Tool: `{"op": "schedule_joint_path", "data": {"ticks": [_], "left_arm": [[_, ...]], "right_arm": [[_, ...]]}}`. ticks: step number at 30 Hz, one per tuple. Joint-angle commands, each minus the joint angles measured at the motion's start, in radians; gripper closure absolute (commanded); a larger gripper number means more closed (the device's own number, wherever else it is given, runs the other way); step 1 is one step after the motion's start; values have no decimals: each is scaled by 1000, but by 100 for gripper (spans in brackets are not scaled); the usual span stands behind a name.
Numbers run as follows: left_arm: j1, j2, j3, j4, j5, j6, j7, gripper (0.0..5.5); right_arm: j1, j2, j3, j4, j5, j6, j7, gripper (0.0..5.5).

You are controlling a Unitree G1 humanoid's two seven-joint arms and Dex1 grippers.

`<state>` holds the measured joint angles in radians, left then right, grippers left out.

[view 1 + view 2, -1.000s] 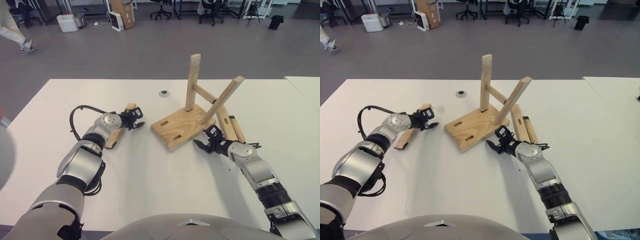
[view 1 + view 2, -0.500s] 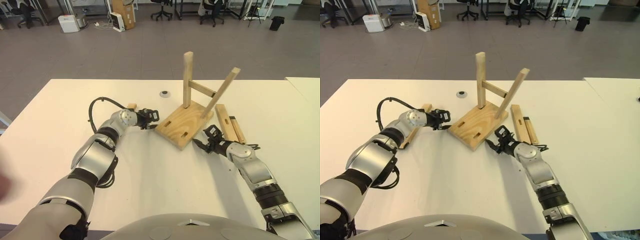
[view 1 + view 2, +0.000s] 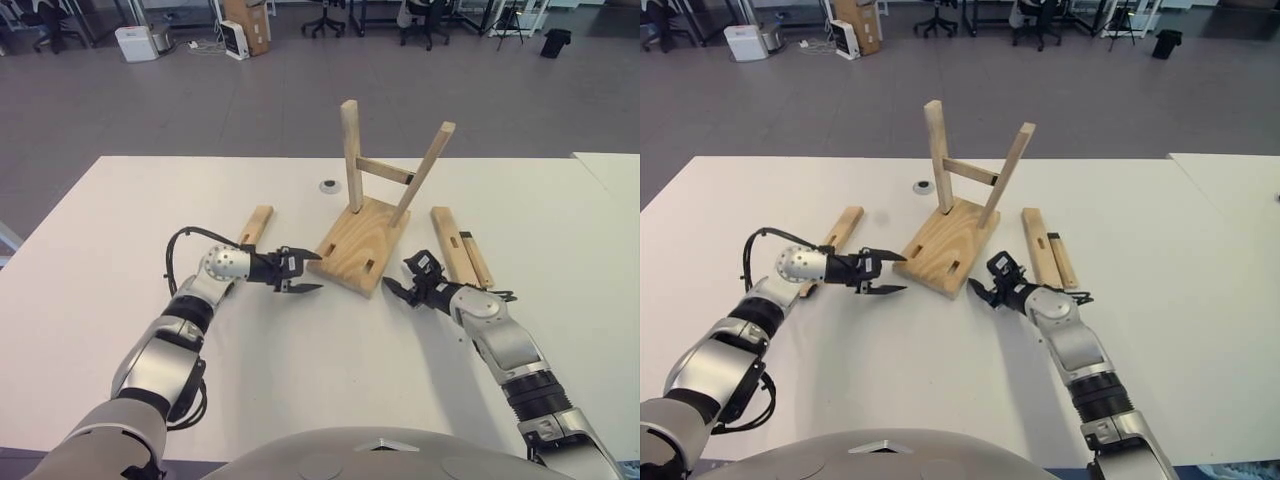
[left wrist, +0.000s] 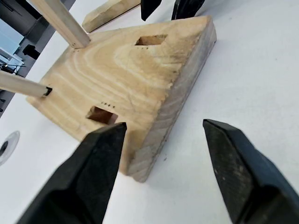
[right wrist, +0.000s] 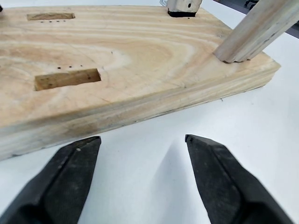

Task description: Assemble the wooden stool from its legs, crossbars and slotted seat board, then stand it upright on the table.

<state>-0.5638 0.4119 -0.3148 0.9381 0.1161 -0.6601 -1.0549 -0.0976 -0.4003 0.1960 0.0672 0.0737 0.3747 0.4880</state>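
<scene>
The slotted seat board [image 3: 360, 245] lies flat on the white table [image 3: 300, 380]. Two legs [image 3: 351, 150] stand up from its far end, joined by a crossbar [image 3: 385, 172]. Two slots [image 4: 150, 40] near its front end are empty. My left gripper [image 3: 300, 272] is open, low over the table, just left of the board's near corner [image 4: 154, 158]. Also open, my right gripper [image 3: 398, 278] sits just right of the same end, with the board's edge [image 5: 117, 112] in front of its fingers. Neither holds anything.
One loose wooden piece [image 3: 255, 225] lies on the table left of the board. Two more [image 3: 450, 245] lie side by side to its right, beyond my right gripper. A small round fitting [image 3: 328, 186] is set in the table behind the board.
My left gripper went from the loose piece on the left to the board's left corner, then drew back to its near corner. The board with its legs turned and settled flat.
</scene>
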Motion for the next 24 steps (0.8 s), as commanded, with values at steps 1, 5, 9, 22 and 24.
{"op": "schedule_joint_path", "data": {"ticks": [1,5,9,22,24], "left_arm": [[-90,92,75,20,-28,47,9,247],[-262,99,171,143,-43,131,187,247],[-284,70,120,255,65,141,337,247],[-250,-160,5,358,198,92,327,247],[-226,-154,26,340,163,57,240,247]], "right_arm": [[29,-26,-5,28,-27,43,2,209],[39,-29,-4,32,-29,43,3,209],[31,-25,9,32,-34,46,8,209],[40,-14,33,45,-46,52,-18,209],[23,-12,37,63,-51,47,-20,209]]}}
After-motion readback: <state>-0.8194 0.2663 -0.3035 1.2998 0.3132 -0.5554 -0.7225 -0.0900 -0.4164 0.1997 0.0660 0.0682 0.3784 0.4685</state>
